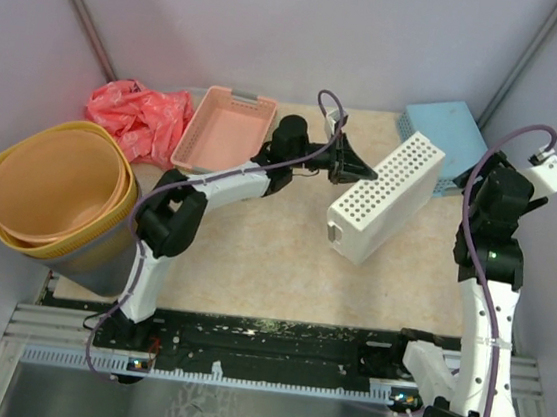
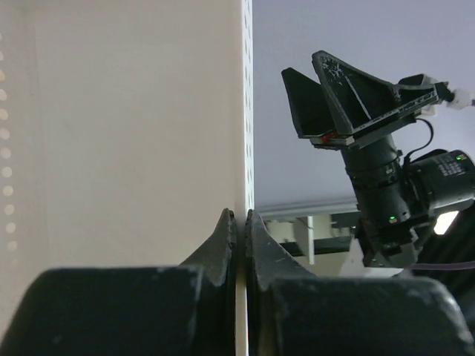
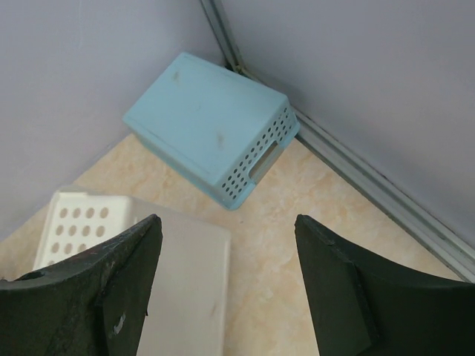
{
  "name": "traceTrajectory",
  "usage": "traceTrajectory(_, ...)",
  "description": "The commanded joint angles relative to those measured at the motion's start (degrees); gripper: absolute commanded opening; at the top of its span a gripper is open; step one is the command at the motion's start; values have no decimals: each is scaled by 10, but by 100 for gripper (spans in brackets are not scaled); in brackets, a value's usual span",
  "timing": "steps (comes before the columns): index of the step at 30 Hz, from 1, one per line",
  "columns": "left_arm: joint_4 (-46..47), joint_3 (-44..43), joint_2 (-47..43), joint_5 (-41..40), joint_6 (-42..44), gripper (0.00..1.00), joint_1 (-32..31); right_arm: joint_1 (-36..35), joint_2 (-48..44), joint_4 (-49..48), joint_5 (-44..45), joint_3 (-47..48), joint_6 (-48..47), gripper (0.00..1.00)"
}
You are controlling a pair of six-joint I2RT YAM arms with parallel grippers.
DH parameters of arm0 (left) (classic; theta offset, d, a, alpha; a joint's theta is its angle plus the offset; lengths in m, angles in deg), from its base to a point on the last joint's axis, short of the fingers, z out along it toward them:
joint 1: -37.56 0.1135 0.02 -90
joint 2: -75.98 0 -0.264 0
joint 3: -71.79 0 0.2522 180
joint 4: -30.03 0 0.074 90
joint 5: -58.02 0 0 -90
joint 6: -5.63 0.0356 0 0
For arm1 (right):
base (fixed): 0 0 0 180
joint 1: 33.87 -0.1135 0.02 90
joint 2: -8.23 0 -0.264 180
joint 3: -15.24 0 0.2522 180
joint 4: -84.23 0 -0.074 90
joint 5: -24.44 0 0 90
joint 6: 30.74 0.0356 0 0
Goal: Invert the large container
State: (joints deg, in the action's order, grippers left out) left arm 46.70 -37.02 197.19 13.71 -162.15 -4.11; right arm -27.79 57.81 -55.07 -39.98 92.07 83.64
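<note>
Lavender walls (image 1: 279,27) enclose a beige, seemingly marbled tabletop (image 1: 272,268); metal rail (image 1: 269,379) in front.

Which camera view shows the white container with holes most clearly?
The top external view: the whole white container shows there, tilted, its edge held by the left gripper. The left wrist view shows only one flat wall and the pinched rim. The right wrist view shows just one corner.

A robotics lab cell; plain grey partition walls (image 1: 279,27), beige tabletop (image 1: 272,268), metal mounting rail (image 1: 53,329)
</note>
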Motion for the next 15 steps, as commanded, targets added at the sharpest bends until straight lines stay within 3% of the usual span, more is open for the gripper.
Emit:
traceTrajectory(1,247,20,23,37,-188,0,4,2,2,-9,-33,36,-8,73)
traceTrajectory(9,261,88,50,25,-196,0,28,2,12,-3,-57,38,-4,73)
traceTrajectory(15,182,116,58,20,-92,11,53,2,21,13,-88,34,5,73)
